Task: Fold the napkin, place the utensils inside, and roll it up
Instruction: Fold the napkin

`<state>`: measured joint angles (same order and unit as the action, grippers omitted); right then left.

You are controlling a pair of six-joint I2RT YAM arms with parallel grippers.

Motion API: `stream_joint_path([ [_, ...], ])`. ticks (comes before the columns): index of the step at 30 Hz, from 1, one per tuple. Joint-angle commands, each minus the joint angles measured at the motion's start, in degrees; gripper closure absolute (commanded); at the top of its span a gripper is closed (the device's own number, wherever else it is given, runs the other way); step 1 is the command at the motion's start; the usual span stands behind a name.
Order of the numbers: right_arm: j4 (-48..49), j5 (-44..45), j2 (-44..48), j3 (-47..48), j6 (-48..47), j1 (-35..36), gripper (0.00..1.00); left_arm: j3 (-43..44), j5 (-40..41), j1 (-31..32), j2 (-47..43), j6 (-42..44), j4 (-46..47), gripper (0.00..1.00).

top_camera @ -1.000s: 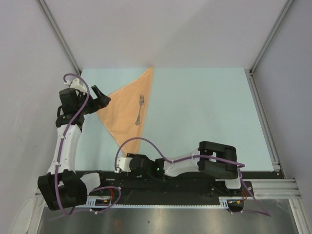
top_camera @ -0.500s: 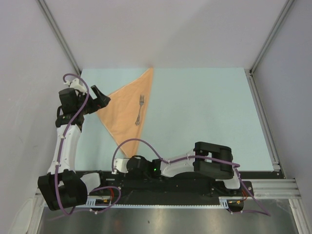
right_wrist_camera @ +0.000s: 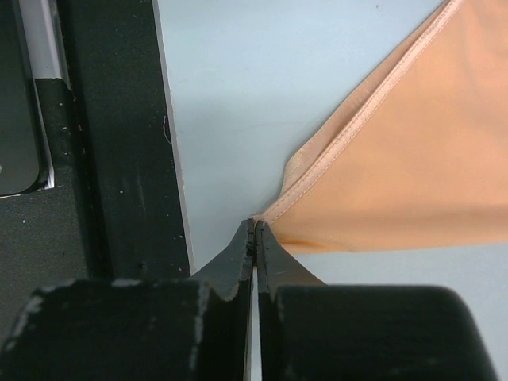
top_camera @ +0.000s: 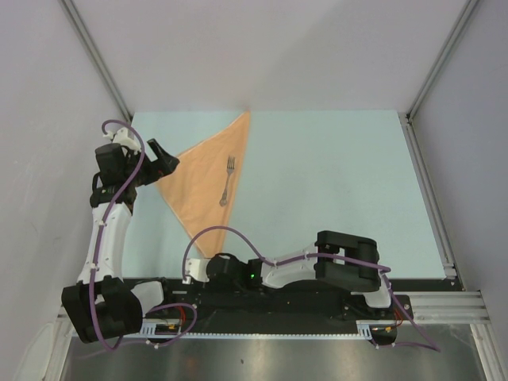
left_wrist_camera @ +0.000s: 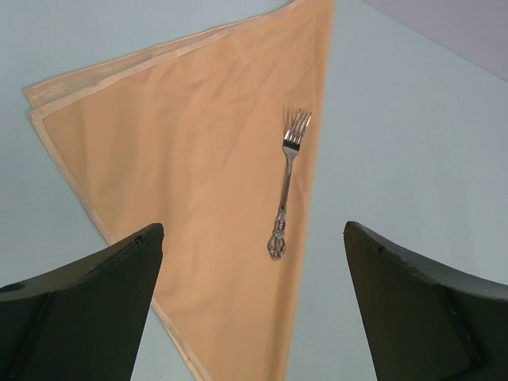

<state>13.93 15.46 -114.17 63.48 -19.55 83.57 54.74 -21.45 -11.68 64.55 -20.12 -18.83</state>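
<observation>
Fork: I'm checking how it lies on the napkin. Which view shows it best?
Left wrist: the fork lies whole and sharp on the napkin, tines pointing away. Top external shows it small; right wrist shows only a napkin corner, no fork.

Bright, even light is cast from overhead; shadows are kept faint. The fork [left_wrist_camera: 286, 186] is rendered sharply; the right gripper [right_wrist_camera: 254, 230] (close to the lens) is blurred.

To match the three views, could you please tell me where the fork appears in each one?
Top external: the fork lies left of centre, near the right edge of the napkin.
Left wrist: the fork is mid-frame, tines toward the top.
Right wrist: not in view.
Shared landmark: the napkin, seen in all three.
</observation>
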Motion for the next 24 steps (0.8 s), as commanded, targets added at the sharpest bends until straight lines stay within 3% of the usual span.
stream_joint_path([
  [1,-3.29,-4.12,3.16,0.15,2.41,0.37,1.00,0.10,-1.49,-0.80,-0.57,-0.80,1.69,0.00],
  [7,-5.14,-8.08,6.76,-0.29,5.75,0.63,1.00,0.10,-1.66,-0.89,-0.83,-0.80,1.69,0.00],
  [14,-5.76,-4.75,9.14,1.02,7.16,0.46,1.00,0.02,-1.93,-0.97,-0.92,-1.06,1.87,0.00],
  [24,-5.58,-8.96,8.97,3.75,7.86,-6.40,1.00,0.10,-1.84,-1.15,-1.27,-1.06,1.87,0.00],
])
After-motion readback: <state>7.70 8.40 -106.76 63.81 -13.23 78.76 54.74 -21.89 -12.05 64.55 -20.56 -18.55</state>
